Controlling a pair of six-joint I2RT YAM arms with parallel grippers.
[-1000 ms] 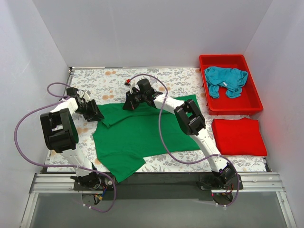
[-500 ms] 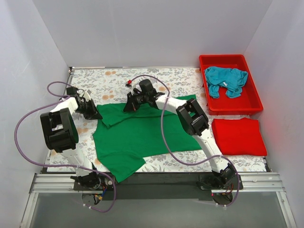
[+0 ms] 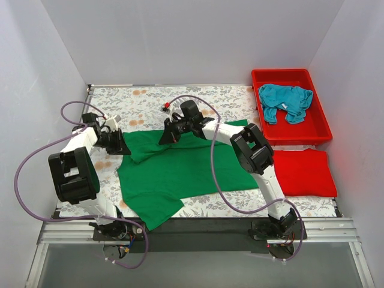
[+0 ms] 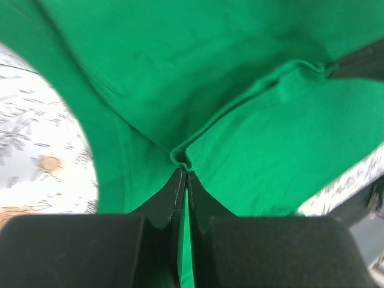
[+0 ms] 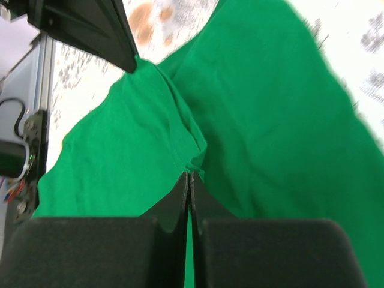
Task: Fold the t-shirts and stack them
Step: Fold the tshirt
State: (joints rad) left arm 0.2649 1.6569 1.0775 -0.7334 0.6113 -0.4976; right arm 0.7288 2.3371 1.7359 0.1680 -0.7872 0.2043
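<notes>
The green t-shirt (image 3: 174, 171) lies spread on the flowered table. Its far left part is lifted and folded over. My left gripper (image 3: 122, 146) is shut on the shirt's far left edge; the left wrist view shows the pinched fold (image 4: 183, 161) at the fingertips. My right gripper (image 3: 165, 137) is shut on the shirt's far edge near the middle; the right wrist view shows the hem (image 5: 195, 161) pinched between the jaws. The teal t-shirt (image 3: 285, 102) lies crumpled in the red tub (image 3: 290, 133) at the far right.
A folded red cloth (image 3: 302, 173) lies on the table in front of the tub. Purple cables loop from both arms. Grey walls close in the table on three sides. The metal rail with the arm bases runs along the near edge.
Both grippers have moved a little up and toward the near edge with the shirt's far edge, carrying the fold further over the shirt's body.
</notes>
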